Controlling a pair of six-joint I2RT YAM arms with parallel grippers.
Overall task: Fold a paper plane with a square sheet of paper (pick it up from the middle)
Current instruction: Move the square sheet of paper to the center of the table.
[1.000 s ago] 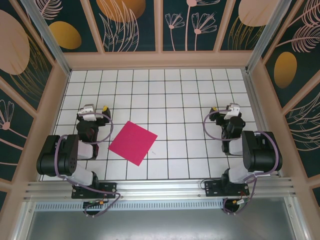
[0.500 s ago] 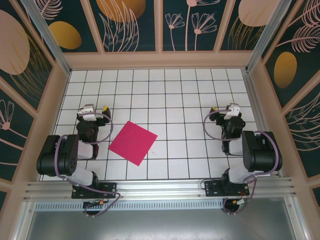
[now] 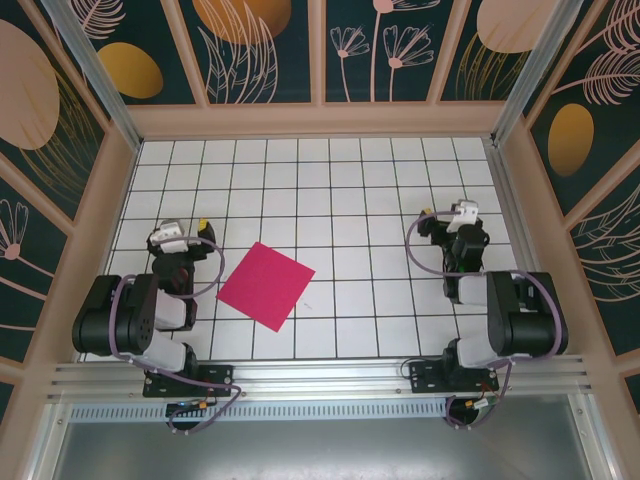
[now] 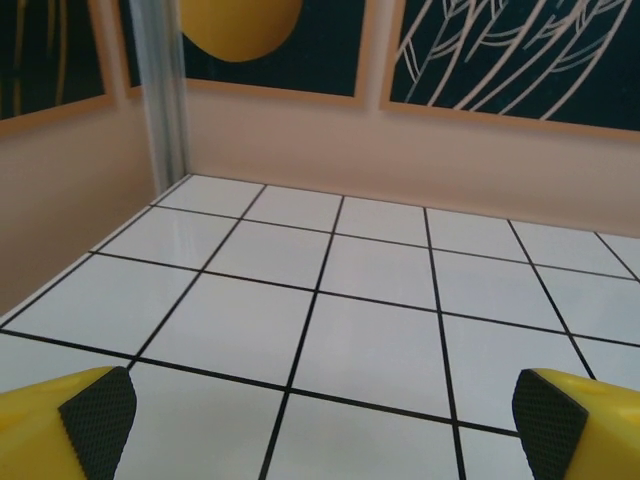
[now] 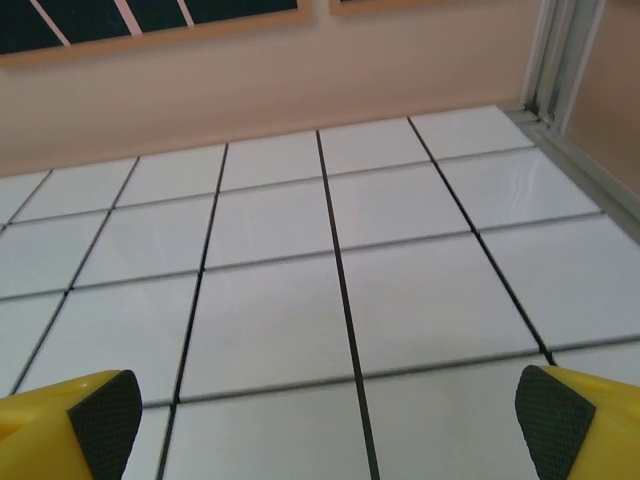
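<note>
Flat on white grid-tile table (image 3: 380, 190): thin square magenta-pink paper sheet (image 3: 266, 285), turned diamond-wise, nearer left gripper (image 4: 325, 412) than right gripper (image 5: 325, 412). Both w/ jaws wide apart, empty. Sheet prob. light, floppy, creases easily; hard to pinch flat, so take at middle, gently.

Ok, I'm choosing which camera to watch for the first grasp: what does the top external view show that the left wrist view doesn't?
Top external: the square sheet of paper lying flat and unfolded beside the left gripper, not touching it, plus the right gripper. Left wrist: the open left fingers' black pads up close, over bare tiles. Both: the white gridded table and the patterned wall.
</note>
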